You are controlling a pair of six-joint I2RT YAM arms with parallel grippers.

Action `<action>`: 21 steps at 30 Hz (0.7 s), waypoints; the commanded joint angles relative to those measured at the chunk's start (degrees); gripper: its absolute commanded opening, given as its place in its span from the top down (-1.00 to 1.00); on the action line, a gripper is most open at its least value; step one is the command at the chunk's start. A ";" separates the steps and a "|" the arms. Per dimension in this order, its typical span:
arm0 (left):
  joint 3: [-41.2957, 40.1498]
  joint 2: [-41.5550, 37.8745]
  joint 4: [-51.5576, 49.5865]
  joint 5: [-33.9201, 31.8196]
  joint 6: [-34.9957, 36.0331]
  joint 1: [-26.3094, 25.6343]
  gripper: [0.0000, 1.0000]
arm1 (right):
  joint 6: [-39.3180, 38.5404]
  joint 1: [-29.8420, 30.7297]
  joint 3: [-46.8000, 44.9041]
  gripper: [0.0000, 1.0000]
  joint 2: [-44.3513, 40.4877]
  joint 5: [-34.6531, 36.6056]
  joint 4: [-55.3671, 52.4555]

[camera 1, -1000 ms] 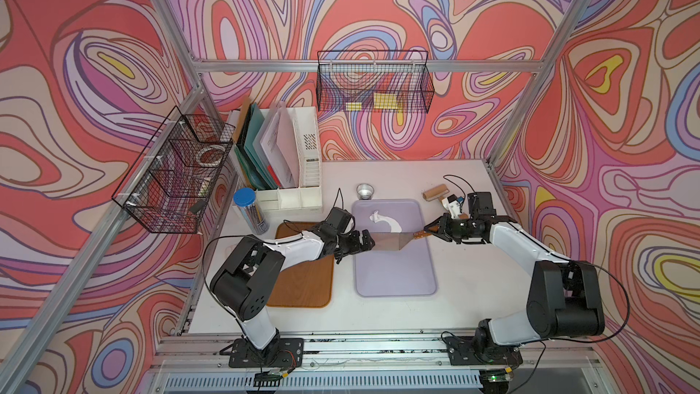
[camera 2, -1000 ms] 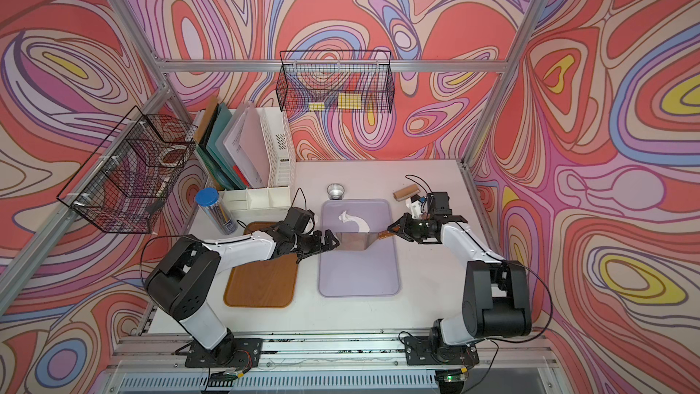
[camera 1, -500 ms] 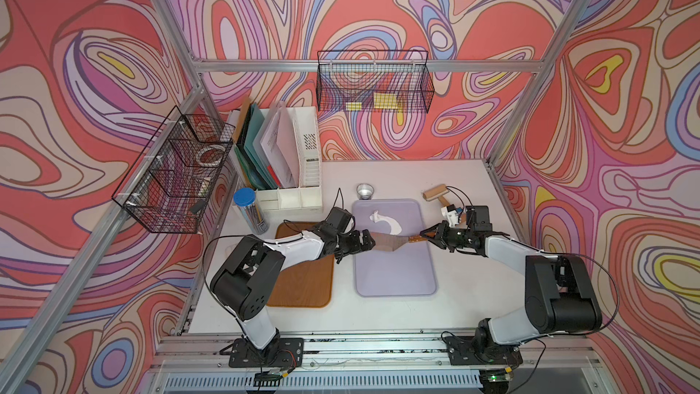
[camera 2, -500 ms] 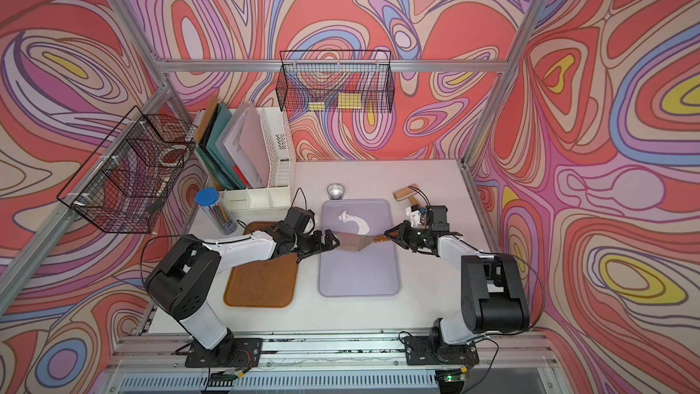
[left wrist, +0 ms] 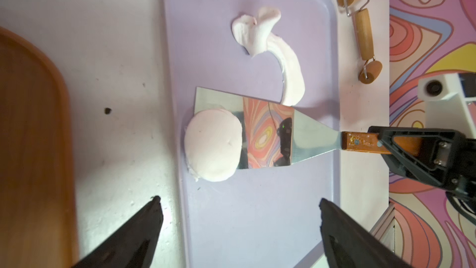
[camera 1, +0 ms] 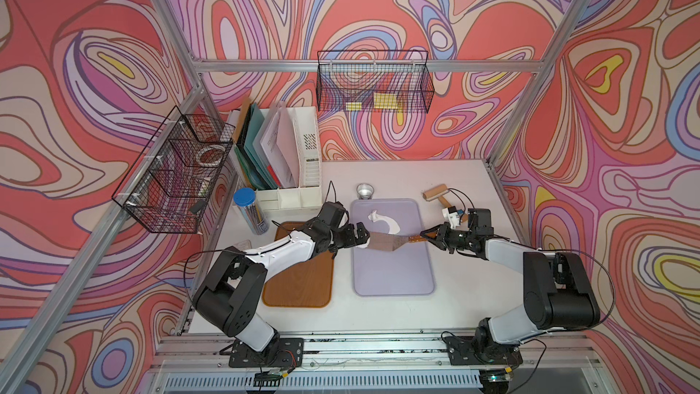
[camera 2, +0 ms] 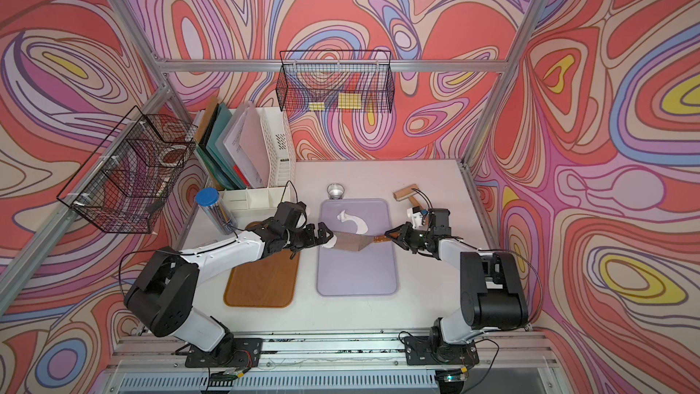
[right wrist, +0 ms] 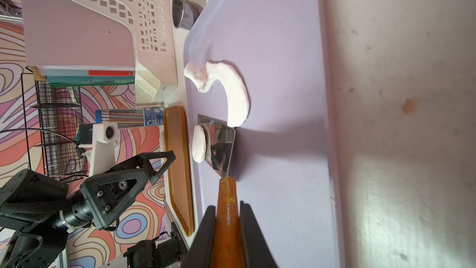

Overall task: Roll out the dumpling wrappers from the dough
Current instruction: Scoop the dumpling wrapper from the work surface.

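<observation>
My right gripper (right wrist: pixel 226 207) is shut on the wooden handle of a metal spatula (left wrist: pixel 268 135), which reaches leftward over the purple tray (camera 1: pixel 394 274). A round white dumpling wrapper (left wrist: pixel 213 145) lies on the tip of the blade and overhangs it at the tray's left rim. It also shows in the right wrist view as the wrapper (right wrist: pixel 198 145). My left gripper (left wrist: pixel 239 201) stands open just left of the wrapper, with nothing between its fingers. The dough (camera 1: pixel 382 221), a curved ragged white scrap, lies on the far half of the tray beside the blade.
A wooden tray (camera 1: pixel 299 282) lies left of the purple one, under my left arm. A small steel cup (camera 1: pixel 364 190) stands behind the purple tray. A wooden roller (camera 1: pixel 435 193) lies at the back right. A file rack (camera 1: pixel 295 149) and a pencil tube (camera 1: pixel 250 210) stand at the back left.
My right gripper has come down a little and turned slightly with the spatula. The left arm has risen a little.
</observation>
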 commanded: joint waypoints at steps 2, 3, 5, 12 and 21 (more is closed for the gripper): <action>-1.82 -4.27 -4.50 -3.50 3.05 2.40 -0.99 | 1.42 -1.55 -1.34 1.00 -1.95 -4.07 3.38; -2.52 -5.20 -4.46 -3.33 3.01 3.13 -0.99 | 1.83 -1.77 -1.57 1.00 -1.92 -4.76 4.09; -3.84 -6.70 -4.26 -2.70 2.63 4.78 -1.00 | 2.54 -1.87 -1.91 1.00 -1.80 -5.58 5.32; -5.37 -11.78 -7.02 -3.62 3.35 8.57 -0.99 | 3.14 -1.92 -1.45 1.00 -4.86 -5.96 4.01; -8.08 -19.52 -8.94 -3.41 1.91 13.83 -1.00 | 2.80 2.66 3.97 1.00 -11.92 -3.13 -4.46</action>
